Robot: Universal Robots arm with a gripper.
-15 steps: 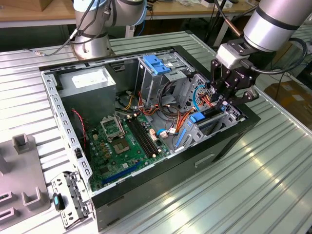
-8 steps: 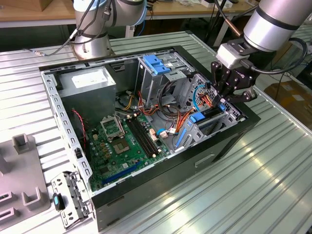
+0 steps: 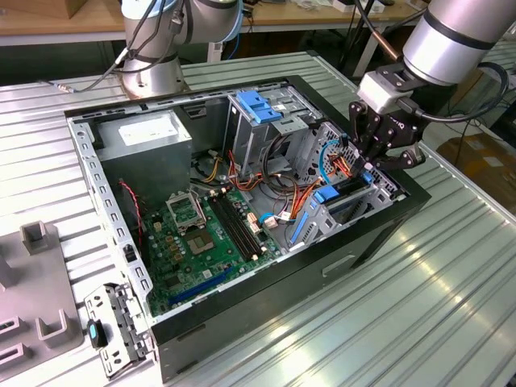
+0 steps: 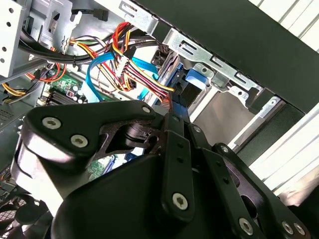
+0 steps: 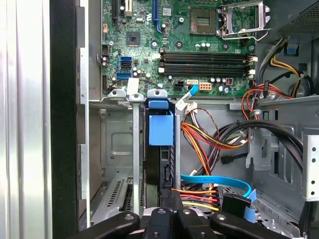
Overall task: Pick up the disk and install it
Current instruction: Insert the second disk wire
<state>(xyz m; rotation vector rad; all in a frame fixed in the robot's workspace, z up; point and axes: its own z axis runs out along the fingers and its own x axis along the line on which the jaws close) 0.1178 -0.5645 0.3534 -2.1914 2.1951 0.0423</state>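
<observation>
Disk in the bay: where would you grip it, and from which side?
The disk stands on edge between bay walls, with cables close beside, so its broad faces look blocked. Probably grip its exposed narrow edge by the blue tab, coming straight down through the open side of the case.

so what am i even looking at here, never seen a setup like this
This is a robot arm working inside an open desktop computer case that lies on a ribbed metal table. The exterior view looks on from off the arm; both wrist views come from cameras riding on the arm near its black tool. The tool is down at the drive bay on the exterior view's right. In the first wrist view the disk, with its blue plastic rail, stands on edge in the bay's slot, above the tool. The green motherboard and coloured cables fill the case. Whether the tool grips the disk is unclear.
</observation>
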